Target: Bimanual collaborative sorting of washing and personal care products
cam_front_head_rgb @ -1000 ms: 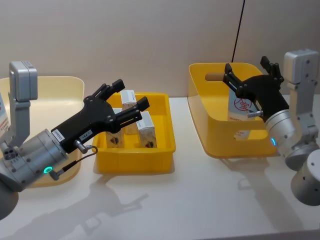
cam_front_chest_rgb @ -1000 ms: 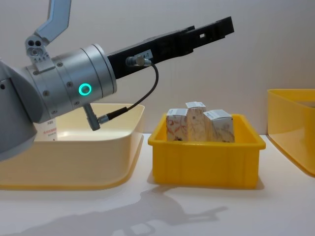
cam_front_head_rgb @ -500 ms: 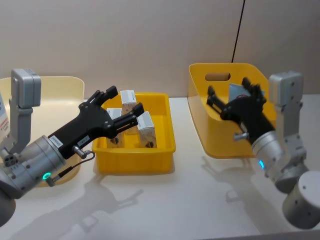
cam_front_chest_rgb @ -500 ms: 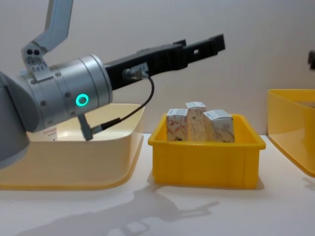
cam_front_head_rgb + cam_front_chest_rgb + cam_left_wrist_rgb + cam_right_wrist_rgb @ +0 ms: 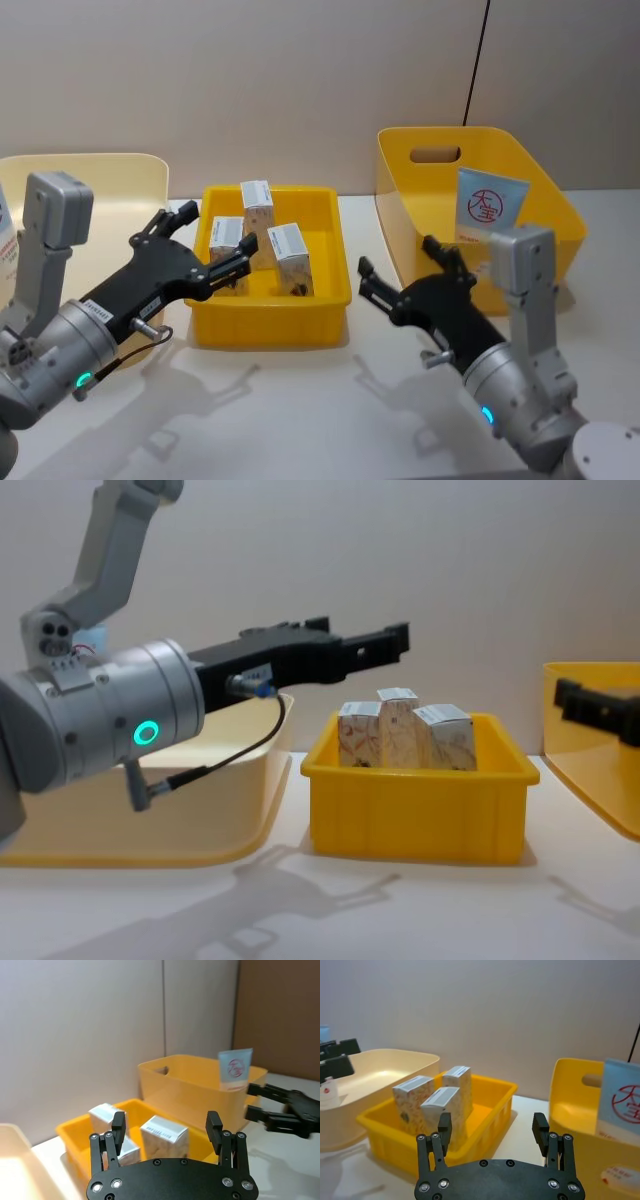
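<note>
Lining up for the cartons
Aiming the open, empty left gripper [image 5: 213,240] at three orange-patterned cartons [image 5: 290,252] upright in the centre yellow tray [image 5: 270,325]; right gripper [image 5: 398,266] likewise open, lower right, beside the deep yellow bin [image 5: 420,255] propping the squeeze tube [image 5: 490,205]

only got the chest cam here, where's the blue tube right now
observer: the tube stands inside the tall yellow bin on the robot's right.
operator: right tool gripping it
observer: no, the right tool is open and empty, by that bin's near corner.
operator: and the left one
observer: the left tool is open and empty too, over the left edge of the small yellow bin holding the cartons.
</note>
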Controlling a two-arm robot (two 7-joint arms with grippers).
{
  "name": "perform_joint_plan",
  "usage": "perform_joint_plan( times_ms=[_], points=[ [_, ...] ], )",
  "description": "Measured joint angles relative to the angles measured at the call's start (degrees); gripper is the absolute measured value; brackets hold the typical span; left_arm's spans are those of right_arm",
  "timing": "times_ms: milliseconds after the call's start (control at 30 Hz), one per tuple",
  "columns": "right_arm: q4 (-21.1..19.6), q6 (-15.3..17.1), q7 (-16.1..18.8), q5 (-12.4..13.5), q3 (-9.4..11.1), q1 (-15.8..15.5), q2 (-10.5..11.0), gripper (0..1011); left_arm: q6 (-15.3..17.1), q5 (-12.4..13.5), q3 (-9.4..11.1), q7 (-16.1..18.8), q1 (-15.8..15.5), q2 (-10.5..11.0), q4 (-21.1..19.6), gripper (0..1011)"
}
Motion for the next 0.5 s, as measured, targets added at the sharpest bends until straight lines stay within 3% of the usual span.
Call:
perform_joint_plan(
  times_ms=[500],
  points=[
    [-0.6, 0.0, 0.2, 0.6, -0.7, -1.1, 0.1, 1001, 0.7, 7.2, 0.5, 11.4, 4.1, 2.5, -3.9, 999]
  ],
)
